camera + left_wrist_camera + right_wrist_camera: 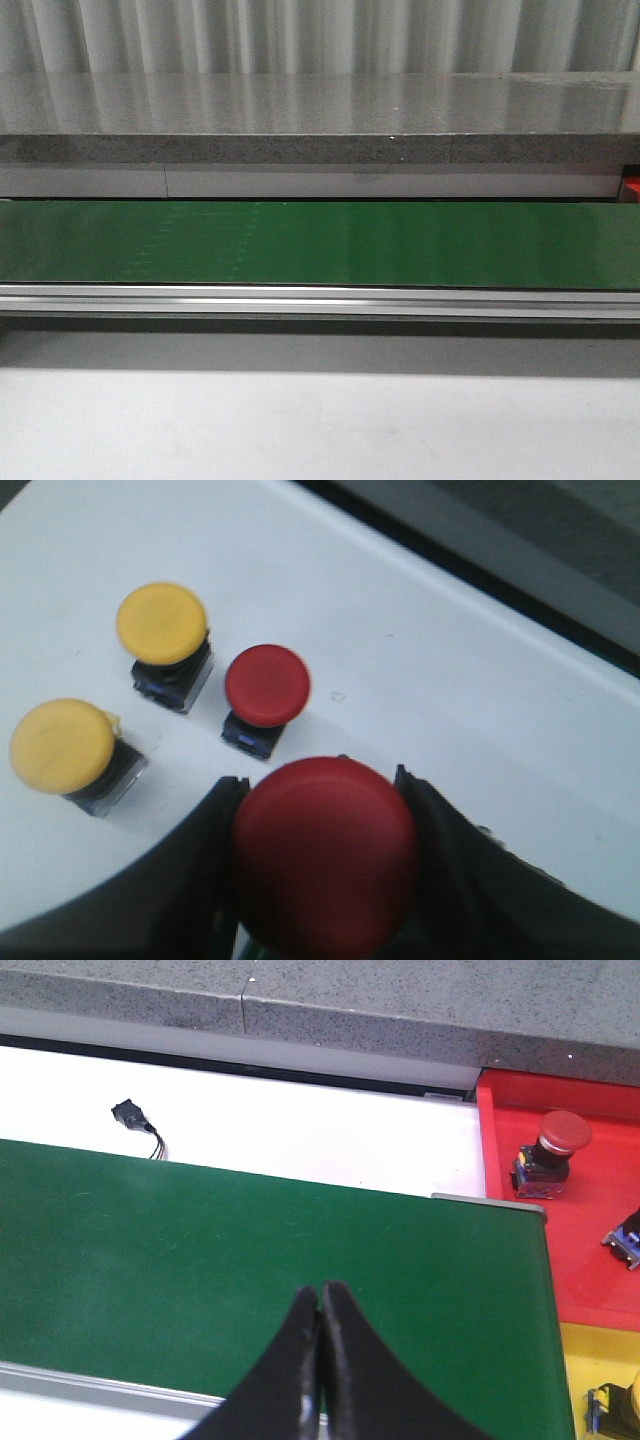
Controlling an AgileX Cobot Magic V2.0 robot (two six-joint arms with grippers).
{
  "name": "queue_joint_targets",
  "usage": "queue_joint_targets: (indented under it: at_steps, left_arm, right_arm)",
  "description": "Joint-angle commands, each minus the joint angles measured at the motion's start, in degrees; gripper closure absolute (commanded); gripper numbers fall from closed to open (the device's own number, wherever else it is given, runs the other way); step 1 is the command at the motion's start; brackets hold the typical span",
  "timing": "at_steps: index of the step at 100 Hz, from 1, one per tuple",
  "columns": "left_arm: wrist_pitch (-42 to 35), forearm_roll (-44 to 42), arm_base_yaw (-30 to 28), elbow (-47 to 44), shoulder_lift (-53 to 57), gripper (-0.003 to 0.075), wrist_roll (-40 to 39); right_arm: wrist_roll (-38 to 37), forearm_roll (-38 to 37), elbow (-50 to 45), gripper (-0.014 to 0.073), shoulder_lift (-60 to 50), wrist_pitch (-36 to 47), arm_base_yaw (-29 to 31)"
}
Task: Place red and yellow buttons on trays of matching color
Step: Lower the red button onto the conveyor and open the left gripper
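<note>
The left gripper (325, 870) clamps a red button (325, 865), cap toward the wrist camera, axis running along the fingers, above a white table (450, 680) bearing two yellow buttons (160, 625) and another red one (267, 687). The right gripper (320, 1305), fingers pressed together, hangs over the green belt (200, 1250) beside the red tray (590, 1230).

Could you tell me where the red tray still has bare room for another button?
The red tray is bare across its middle and toward the yellow tray. One red button stands near its far edge; a second piece is cut off at the picture's edge. The left gripper holds a red button.
</note>
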State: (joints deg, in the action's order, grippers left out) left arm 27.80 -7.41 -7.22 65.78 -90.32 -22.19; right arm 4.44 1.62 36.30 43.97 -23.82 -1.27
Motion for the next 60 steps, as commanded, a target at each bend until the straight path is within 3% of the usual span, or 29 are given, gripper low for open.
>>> queue_joint_targets:
  at_steps: [1,30,60]
  left_arm:
    - [-0.5,-0.6,2.2,1.5,6.4,0.0741,4.6]
    - [3.8,-5.2,7.6,-1.3,9.9,0.0741,6.0]
    - [-4.1,-4.8,7.8,-7.6,8.7,0.0741,5.9]
  right_arm:
    - [0.5,-0.2,1.9,0.0661,-0.6,3.9,-0.1]
    - [0.5,-0.2,1.9,0.0661,-0.6,3.9,-0.1]
    - [0.5,-0.2,1.9,0.0661,-0.6,3.9,-0.1]
